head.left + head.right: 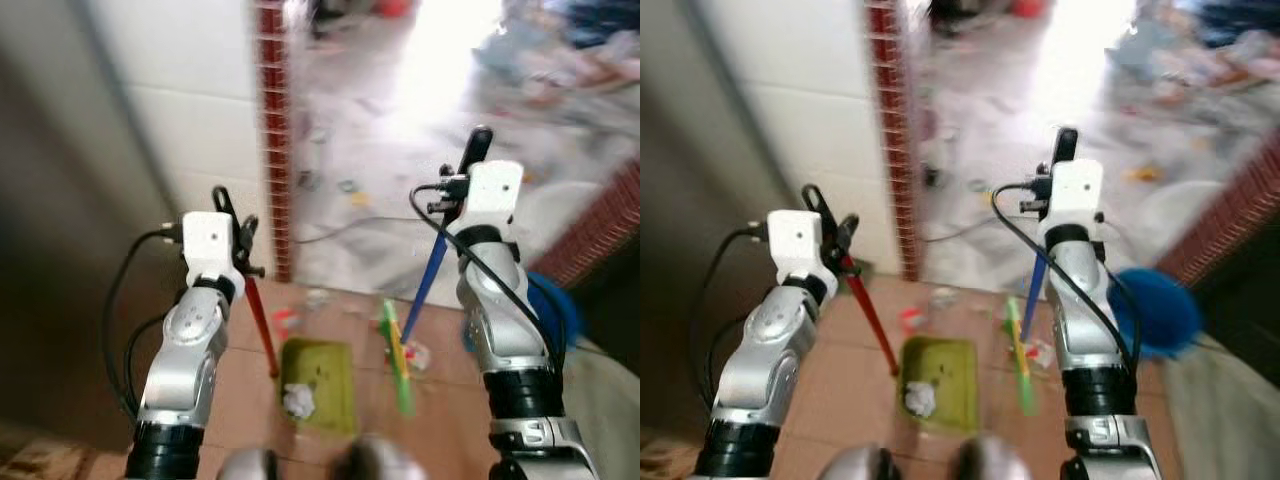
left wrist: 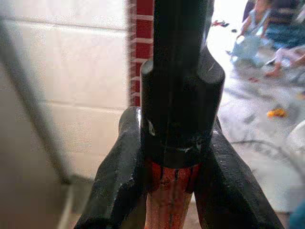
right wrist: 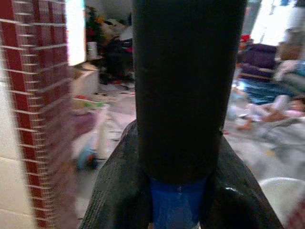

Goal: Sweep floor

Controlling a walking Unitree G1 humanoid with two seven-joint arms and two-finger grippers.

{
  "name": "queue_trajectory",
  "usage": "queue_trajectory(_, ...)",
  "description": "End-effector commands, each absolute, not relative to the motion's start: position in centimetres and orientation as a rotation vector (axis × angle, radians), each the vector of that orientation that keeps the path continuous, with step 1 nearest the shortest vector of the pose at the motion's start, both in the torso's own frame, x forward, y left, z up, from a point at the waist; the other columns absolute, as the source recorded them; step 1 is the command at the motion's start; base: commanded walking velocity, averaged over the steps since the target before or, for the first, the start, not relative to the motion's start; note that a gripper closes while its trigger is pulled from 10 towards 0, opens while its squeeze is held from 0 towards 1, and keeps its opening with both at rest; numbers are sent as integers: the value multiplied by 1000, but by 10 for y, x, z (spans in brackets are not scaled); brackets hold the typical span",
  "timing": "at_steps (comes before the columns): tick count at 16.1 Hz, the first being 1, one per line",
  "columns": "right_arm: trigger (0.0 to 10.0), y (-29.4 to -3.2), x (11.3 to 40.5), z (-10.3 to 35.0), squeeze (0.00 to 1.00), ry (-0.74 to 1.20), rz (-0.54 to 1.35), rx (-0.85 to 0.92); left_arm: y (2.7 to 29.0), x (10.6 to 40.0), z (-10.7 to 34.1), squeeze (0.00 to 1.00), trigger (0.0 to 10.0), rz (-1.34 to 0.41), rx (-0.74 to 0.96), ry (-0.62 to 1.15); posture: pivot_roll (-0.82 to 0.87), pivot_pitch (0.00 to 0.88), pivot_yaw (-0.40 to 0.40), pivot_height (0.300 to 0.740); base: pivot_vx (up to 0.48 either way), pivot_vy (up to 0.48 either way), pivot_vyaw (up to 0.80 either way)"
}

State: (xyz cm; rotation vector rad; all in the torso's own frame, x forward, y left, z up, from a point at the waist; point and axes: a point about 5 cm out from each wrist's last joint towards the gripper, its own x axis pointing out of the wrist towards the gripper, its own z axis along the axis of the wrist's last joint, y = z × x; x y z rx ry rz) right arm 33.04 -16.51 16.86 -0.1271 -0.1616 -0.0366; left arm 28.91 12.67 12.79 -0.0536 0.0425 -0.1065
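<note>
Honestly, my left gripper (image 1: pixel 236 222) clamps the red dustpan handle (image 1: pixel 262 325) and my right gripper (image 1: pixel 470 165) the blue broom handle (image 1: pixel 425 285). One green dustpan (image 1: pixel 318 385), lower centre, holds one paper wad (image 1: pixel 297 400); tilting it could spill that. One green broom head (image 1: pixel 398 358) lies just beside.

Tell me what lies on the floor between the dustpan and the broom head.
Bare brown tile separates the dustpan from the broom head, seen in both eye views.
</note>
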Motion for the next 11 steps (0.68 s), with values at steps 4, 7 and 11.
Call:
queue_trajectory(4, 10000, -167, 331, 174, 0, -195, -41, -126, 121, 290, 147, 0, 10000, -128, -57, -21, -64, 5, 8, 740, 0, -454, -527)
queue_trajectory(7, 10000, -168, 329, 170, 0, -184, -37, -128, 121, 291, 150, 0, 10000, -118, -65, -22, -69, 5, 2, 740, 0, -287, -142)
queue_trajectory(11, 10000, -172, 328, 167, 0, -172, -40, -139, 127, 290, 151, 0, 10000, -81, -83, -26, -74, 9, 0, 740, 0, 0, 0)
